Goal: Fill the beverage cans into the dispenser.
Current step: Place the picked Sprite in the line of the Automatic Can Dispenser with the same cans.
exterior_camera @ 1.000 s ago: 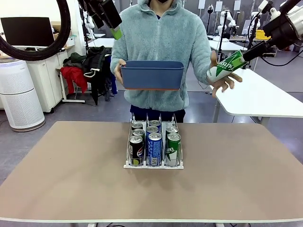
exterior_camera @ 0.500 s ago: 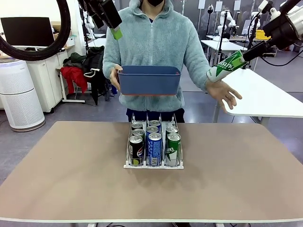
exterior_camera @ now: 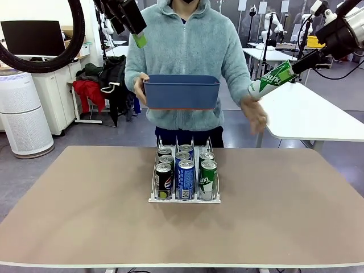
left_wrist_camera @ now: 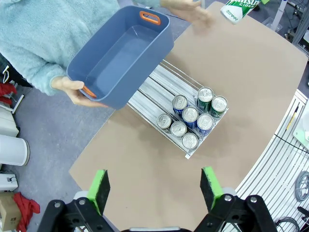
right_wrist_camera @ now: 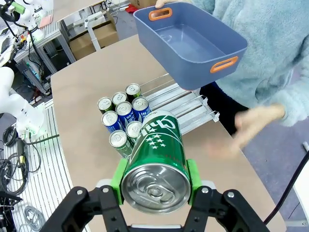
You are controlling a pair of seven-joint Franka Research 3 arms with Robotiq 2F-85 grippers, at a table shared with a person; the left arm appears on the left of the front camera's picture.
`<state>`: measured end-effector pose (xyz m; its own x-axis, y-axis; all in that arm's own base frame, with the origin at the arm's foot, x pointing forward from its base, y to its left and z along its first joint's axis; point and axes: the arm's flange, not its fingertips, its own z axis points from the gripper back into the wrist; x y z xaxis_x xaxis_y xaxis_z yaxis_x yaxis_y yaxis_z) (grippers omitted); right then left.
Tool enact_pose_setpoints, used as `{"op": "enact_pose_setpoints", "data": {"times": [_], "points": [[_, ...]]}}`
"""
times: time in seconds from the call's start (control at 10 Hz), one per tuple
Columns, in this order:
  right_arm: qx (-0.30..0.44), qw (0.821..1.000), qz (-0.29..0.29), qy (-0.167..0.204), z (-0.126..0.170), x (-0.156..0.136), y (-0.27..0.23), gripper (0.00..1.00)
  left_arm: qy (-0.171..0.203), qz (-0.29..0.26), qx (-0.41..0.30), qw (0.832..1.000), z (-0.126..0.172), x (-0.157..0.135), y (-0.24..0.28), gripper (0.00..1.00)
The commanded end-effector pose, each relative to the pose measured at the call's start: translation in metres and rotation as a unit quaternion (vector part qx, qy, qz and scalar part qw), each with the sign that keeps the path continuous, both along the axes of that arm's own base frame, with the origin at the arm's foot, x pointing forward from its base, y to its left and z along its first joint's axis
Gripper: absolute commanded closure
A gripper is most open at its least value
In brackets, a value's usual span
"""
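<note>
Right tool [right_wrist_camera: 155, 181] is clamped on a green can [right_wrist_camera: 157, 162], green pads pressed on both curved sides, silver top with pull tab facing the wrist camera. In the front view that green can [exterior_camera: 272, 78] hangs tilted, high at the table's right far side, well above the table [exterior_camera: 284, 216], bottom end pointing toward the person. Left tool [left_wrist_camera: 157, 188] has its fingers wide apart, nothing between the flat green pads; in the front view it sits high at upper left [exterior_camera: 135, 28].

Dispenser [exterior_camera: 185, 196] is at table centre: low clear rack, thin wire dividers, three lanes, raised front lip. Eight cans in it, all upright, smooth aluminium cylinders with silver tops. Front row against the lip: black can [exterior_camera: 164, 181] with Pepsi logo in the left lane, blue can [exterior_camera: 186, 179] in the middle, a second green can [exterior_camera: 208, 179] on the right. More cans queue touching behind them; the rear part of the lanes is bare, seen from the left wrist.

Person in a fuzzy light-teal fleece stands at the far side, holding a dark blue bin [exterior_camera: 182, 91] with one hand [exterior_camera: 140, 88]: smooth plastic, rectangular, rounded corners, orange handle slots, nothing inside. Other hand [exterior_camera: 254, 114] is motion-blurred, just below the held can, not touching. Table is matte tan, rounded edge.
</note>
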<state>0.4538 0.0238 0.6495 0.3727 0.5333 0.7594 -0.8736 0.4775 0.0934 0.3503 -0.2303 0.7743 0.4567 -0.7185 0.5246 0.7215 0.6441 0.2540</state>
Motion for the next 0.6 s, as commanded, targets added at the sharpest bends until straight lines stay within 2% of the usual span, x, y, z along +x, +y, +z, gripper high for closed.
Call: {"op": "enact_pose_setpoints", "data": {"times": [0.0, 0.4, 0.5], "points": [[-0.014, 1.000, 0.017, 0.017, 0.001, -0.010, 0.008, 0.42, 0.004, -0.003, 0.004, 1.000, 0.001, 0.000, 0.002, 0.00], [-0.109, 0.989, 0.056, 0.087, -0.015, -0.050, 0.061, 0.42, 0.004, -0.003, 0.004, 1.000, 0.001, 0.000, 0.002, 0.00], [-0.136, 0.985, 0.061, 0.091, -0.022, -0.059, 0.080, 0.42, 0.004, -0.003, 0.004, 1.000, 0.001, 0.000, 0.002, 0.00]]}}
